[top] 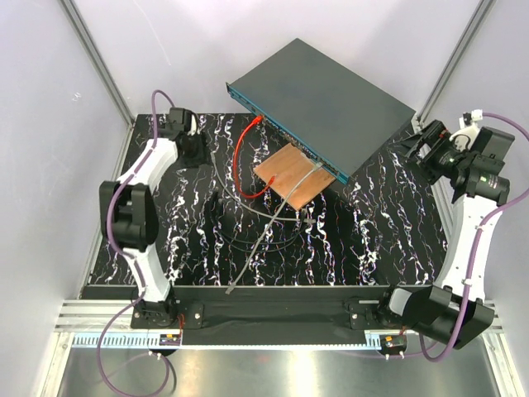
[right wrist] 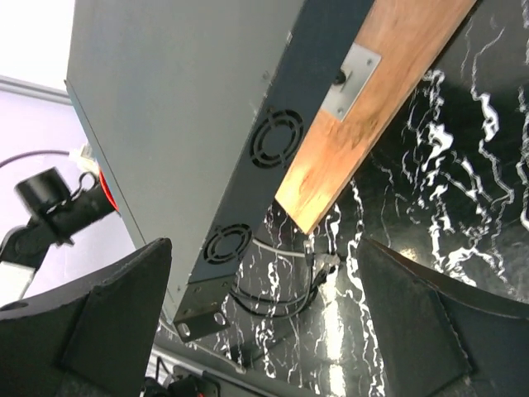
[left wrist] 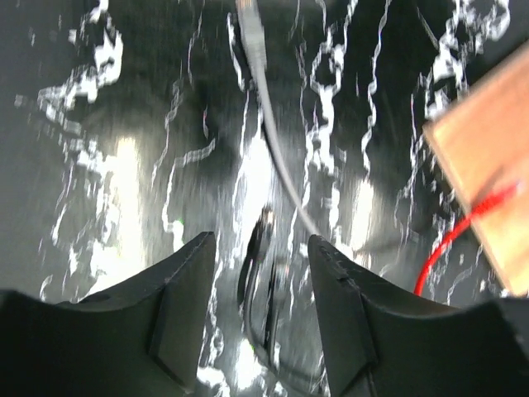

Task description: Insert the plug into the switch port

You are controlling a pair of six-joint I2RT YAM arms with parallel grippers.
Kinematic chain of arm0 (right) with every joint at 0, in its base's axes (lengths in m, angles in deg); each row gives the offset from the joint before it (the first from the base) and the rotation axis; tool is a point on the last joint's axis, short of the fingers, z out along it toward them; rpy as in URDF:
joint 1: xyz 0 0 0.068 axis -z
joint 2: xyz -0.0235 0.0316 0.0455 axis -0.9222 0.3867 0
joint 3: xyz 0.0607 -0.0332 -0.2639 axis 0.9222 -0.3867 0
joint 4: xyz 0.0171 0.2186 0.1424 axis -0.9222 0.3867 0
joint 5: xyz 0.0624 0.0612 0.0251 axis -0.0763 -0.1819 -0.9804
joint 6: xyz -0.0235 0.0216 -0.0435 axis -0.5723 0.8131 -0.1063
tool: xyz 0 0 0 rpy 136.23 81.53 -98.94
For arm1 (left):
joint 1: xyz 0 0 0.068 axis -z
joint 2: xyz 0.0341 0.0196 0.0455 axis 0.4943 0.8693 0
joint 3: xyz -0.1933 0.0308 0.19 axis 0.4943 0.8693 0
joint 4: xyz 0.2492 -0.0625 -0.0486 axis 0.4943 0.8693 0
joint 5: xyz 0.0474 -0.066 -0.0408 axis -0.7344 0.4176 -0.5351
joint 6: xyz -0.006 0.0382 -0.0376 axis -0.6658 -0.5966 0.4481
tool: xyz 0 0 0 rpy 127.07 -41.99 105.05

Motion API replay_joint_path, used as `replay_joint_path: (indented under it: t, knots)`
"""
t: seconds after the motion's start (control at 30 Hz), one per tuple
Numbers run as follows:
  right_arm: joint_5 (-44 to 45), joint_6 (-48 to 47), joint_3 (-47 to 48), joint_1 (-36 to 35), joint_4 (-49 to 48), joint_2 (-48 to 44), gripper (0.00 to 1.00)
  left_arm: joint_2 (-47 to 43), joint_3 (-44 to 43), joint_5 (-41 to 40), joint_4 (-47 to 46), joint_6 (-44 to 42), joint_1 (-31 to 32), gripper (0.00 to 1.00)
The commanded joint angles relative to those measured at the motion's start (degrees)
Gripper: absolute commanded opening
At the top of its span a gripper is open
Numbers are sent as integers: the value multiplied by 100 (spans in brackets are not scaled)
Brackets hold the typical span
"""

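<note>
A: Biggest first, go.
B: Black white-veined marble table. The large flat dark grey metal switch sits at the back, right of centre, skewed. Its teal socket face is turned toward my left arm.
A: Next?
B: Small copper-brown square plate, touching the switch's near corner. Can't tell which overlaps which.
A: Cables?
B: Thin red cable loops from the socket face to the plate. Can't tell whether it's seated. Thin grey cable lies on the table, with its pale plug loose, well apart from the sockets.
A: Hands?
B: My left gripper has its fingers spread and grasps nothing. It's over the table, apart from the plug. My right gripper is spread wide too, empty, beside the switch's fan-vented end.
</note>
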Motion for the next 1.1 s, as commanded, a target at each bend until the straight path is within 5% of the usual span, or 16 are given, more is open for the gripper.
replay_joint_path:
  t: [0.0, 0.33, 0.7, 0.93, 1.07]
  knots:
    - [-24, -274, 487, 121, 194, 83, 100, 499, -720, -246, -465, 217, 79, 53]
    - [-68, -467, 1216, 297, 273, 434, 100, 1881, -2038, -905, -210, 234, 281, 50]
    - [-173, -344, 1313, 561, 238, 654, 100, 2346, -1819, -1091, -87, 252, 334, 44]
    - [-217, -353, 1568, 596, 282, 681, 100, 2558, -1968, -1073, -52, 261, 343, 32]
    - [-243, -336, 1744, 605, 317, 751, 100, 2506, -2188, -1169, -17, 164, 317, 12]
